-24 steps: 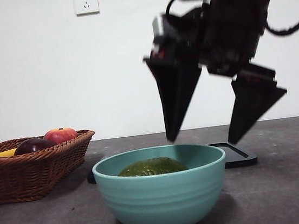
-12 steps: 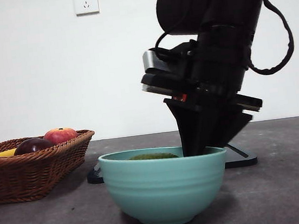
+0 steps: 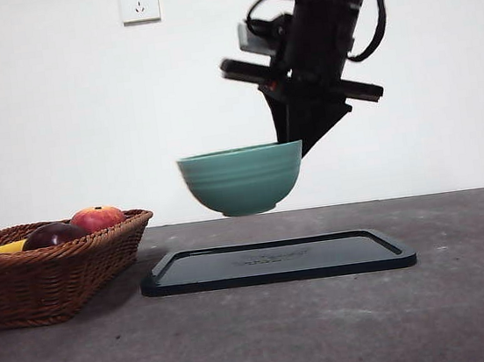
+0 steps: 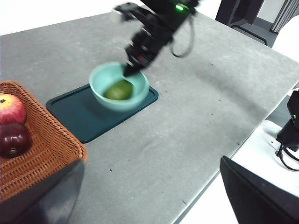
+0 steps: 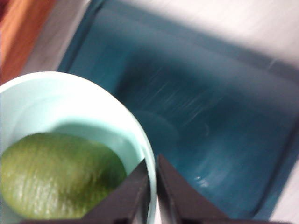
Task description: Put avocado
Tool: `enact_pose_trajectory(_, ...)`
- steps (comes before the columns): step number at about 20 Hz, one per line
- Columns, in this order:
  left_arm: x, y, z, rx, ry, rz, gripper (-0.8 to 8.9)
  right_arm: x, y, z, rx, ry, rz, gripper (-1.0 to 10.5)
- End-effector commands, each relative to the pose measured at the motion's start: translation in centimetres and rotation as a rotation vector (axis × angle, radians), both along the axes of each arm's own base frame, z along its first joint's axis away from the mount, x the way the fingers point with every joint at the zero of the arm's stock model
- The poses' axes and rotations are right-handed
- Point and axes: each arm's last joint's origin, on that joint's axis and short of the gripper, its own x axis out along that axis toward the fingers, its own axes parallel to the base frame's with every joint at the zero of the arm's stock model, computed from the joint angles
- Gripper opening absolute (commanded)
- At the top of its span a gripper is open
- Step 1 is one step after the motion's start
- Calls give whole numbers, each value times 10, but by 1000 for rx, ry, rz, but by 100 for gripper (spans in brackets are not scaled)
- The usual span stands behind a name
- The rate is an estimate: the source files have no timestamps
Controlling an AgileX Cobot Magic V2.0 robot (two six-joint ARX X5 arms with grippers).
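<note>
— Where's each camera?

— My front view sits low, at bench (image 3: 468, 294) height, looking level across to the wall, the tray (image 3: 277, 261) close. My left wrist camera hangs high and well back, looking down over the whole bench. My right wrist camera is tight over the bowl (image 5: 140, 135), looking down, blurred.

— What do they share?

— All three catch the bowl above the tray. Front and left wrist also share the basket (image 4: 42, 158).

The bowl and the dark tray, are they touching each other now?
Apart. The front view shows the bowl held in the air by the right end effector, with grey bench top visible between it and the tray.
</note>
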Motion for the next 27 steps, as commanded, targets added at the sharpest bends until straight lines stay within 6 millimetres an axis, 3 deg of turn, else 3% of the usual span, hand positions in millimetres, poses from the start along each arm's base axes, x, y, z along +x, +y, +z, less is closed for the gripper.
enact_pose_trajectory(1, 0, 0, 4, -15, -11, -3, 467, 28, 3, -4, 10, -1, -37, 6)
enact_pose_trajectory(4, 0, 0, 4, -15, -11, -4, 467, 51, 3, -26, 0, 13, -43, 7)
enact_pose_trajectory(7, 0, 0, 4, -15, -10, -3, 467, 60, 1, -52, -20, 74, -39, 7)
enact_pose_trajectory(12, 0, 0, 4, -15, -10, -3, 467, 61, 1, -56, -23, 84, -42, 12)
enact_pose_trajectory(14, 0, 0, 4, -15, -10, -3, 467, 61, 0, -53, -24, 76, -50, 108)
enact_pose_trajectory(16, 0, 0, 4, -16, -9, -3, 467, 62, -6, -33, 0, 54, -82, 340)
enact_pose_trajectory(18, 0, 0, 4, -16, -8, -2, 467, 56, -12, 3, 12, 6, -91, 472)
enact_pose_trajectory(23, 0, 0, 4, -9, -17, -7, 467, -2, -44, 77, -140, -49, -78, 525)
enact_pose_trajectory(24, 0, 0, 4, 1, -28, -13, 467, -16, -51, 88, -150, -65, -82, 587)
enact_pose_trajectory(27, 0, 0, 4, 0, -29, -13, 467, -59, -71, 105, -152, -94, -89, 605)
